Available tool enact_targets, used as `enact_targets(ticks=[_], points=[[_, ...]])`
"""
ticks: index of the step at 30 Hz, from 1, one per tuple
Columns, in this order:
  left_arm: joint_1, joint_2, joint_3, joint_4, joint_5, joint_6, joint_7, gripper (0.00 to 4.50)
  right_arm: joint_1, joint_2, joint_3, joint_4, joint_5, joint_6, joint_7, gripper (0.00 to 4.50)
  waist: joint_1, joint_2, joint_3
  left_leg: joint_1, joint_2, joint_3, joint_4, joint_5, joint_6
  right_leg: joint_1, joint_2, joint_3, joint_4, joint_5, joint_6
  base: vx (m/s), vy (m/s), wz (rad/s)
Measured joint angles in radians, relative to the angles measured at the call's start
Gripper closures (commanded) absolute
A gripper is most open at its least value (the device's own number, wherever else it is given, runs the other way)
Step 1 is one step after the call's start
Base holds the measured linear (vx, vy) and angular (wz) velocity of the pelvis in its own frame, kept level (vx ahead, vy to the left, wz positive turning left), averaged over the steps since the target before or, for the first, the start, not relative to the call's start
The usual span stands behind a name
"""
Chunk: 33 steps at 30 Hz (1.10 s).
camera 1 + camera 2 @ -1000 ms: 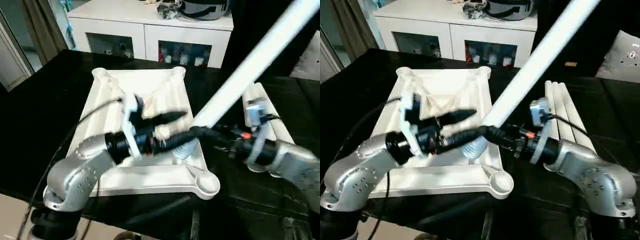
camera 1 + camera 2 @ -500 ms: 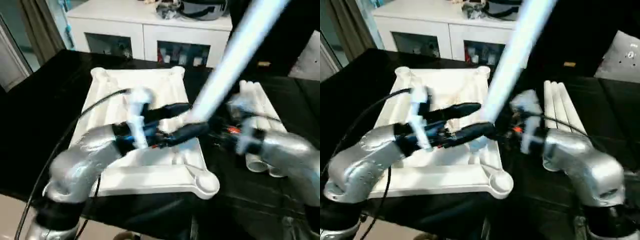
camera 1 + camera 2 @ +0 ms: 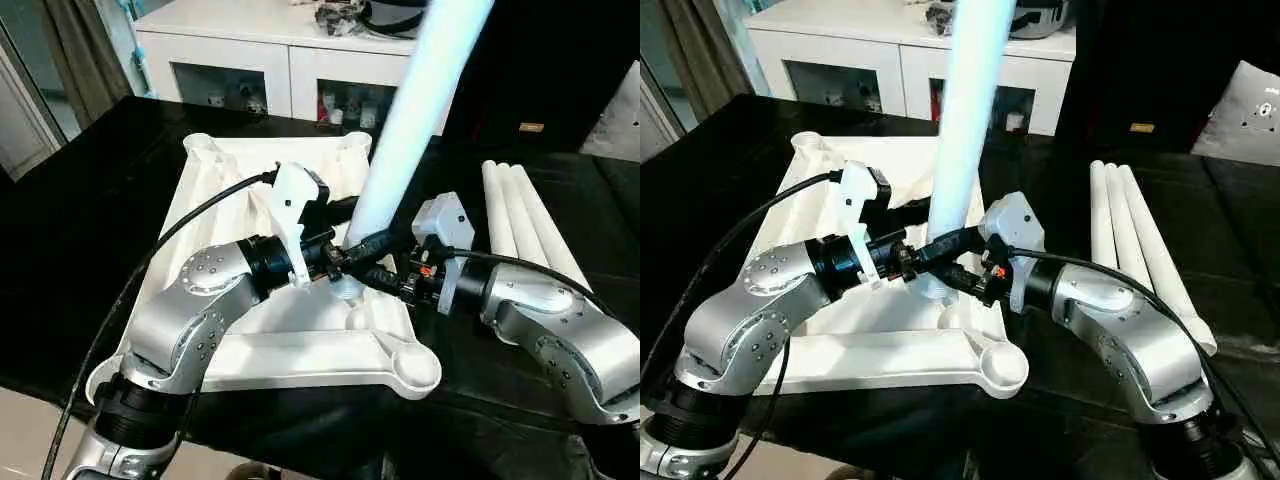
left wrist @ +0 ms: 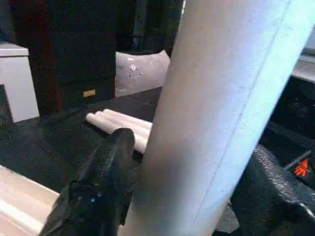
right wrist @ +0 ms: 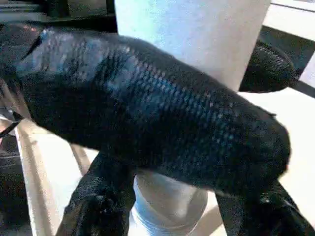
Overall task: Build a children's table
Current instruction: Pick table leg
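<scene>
Leg (image 3: 420,95) swung from slanted to near upright, both tools (image 3: 345,255) (image 3: 375,268) clamped on it

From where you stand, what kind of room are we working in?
Probably a furnished room at home or a staged demo room, not a factory: a white sideboard with glass-fronted compartments stands behind the black-covered work table, with a curtain at the left.

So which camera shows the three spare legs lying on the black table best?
The right eye view: the three spare legs lie side by side, nearly whole. The left eye view shows them partly behind the right arm; the left wrist view catches their ends.
</scene>
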Motion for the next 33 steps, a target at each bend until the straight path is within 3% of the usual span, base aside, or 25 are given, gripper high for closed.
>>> enact_targets(ticks=[10, 33], points=[[0.005, 0.001, 0.000, 0.000, 0.011, -0.022, -0.005, 2.41, 0.007, 0.001, 0.000, 0.005, -0.005, -0.013, 0.009, 2.64, 0.000, 0.000, 0.000, 0.000, 0.000, 0.000, 0.000, 0.000, 0.000, 0.000, 0.000, 0.000, 0.000, 0.000, 0.000, 0.000, 0.000, 0.00], [0.003, -0.093, 0.067, 0.040, -0.012, 0.013, 0.095, 2.52, 0.016, 0.073, -0.030, 0.023, -0.003, -0.005, -0.059, 2.64, 0.000, 0.000, 0.000, 0.000, 0.000, 0.000, 0.001, 0.000, 0.000, 0.000, 0.000, 0.000, 0.000, 0.000, 0.000, 0.000, 0.000, 0.00]])
